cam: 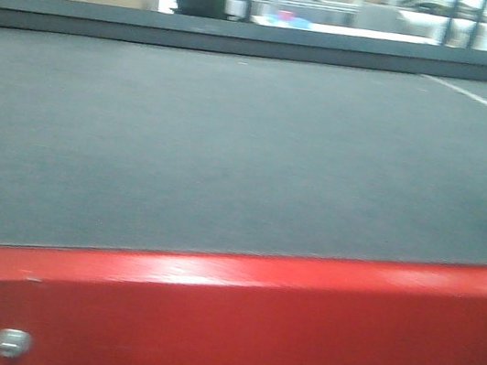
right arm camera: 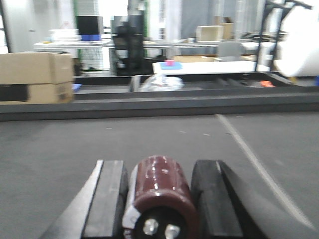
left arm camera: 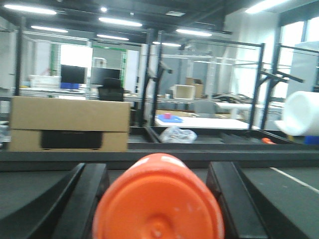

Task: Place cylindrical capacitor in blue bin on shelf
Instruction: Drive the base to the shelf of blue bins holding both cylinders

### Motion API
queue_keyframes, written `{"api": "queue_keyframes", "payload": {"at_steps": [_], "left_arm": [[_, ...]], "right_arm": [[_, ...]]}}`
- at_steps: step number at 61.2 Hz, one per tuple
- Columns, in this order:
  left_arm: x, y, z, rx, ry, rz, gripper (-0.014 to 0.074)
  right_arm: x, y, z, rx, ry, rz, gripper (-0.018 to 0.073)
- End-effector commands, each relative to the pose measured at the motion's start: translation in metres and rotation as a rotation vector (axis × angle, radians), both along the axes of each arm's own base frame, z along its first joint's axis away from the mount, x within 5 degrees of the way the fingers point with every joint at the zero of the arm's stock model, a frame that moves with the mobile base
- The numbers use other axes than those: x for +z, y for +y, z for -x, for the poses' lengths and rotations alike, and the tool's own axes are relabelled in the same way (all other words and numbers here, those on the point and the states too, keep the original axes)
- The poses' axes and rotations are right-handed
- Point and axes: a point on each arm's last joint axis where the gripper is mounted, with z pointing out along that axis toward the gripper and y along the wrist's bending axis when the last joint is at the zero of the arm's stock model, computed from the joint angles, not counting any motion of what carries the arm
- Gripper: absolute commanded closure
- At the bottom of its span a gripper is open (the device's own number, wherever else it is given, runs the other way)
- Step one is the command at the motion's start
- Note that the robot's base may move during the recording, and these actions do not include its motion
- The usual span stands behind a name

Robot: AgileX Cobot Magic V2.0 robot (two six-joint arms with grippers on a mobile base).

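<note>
In the right wrist view the cylindrical capacitor, a stubby dark brown cylinder with two metal terminals facing the camera, lies between the black fingers of my right gripper, which is shut on it above a grey mat. My left gripper is shut on a larger orange cylinder whose end fills the lower part of the left wrist view. The black fingers flank its sides. The blue bin and the shelf are out of view. Neither gripper shows in the front view.
A grey mat surface with a red front rail fills the front view. A white line crosses the mat at the right. Beyond its far edge stand a cardboard box, a crumpled plastic bag and black racks.
</note>
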Motion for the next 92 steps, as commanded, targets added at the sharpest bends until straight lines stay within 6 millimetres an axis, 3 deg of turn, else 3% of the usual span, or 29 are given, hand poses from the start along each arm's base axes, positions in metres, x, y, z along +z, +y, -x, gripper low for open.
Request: {"api": "queue_keyframes", "payload": {"at_steps": [1,92], "left_arm": [[0.0023,0.0000,0.0022,-0.007,-0.025,0.011,0.0707],[0.0023,0.0000,0.0022,-0.007,-0.025,0.011,0.0707]], "right_arm": [[0.0015,-0.0003,0.0009,-0.002,-0.024,0.004,0.0722],[0.0015,-0.0003,0.0009,-0.002,-0.024,0.004,0.0722]]}}
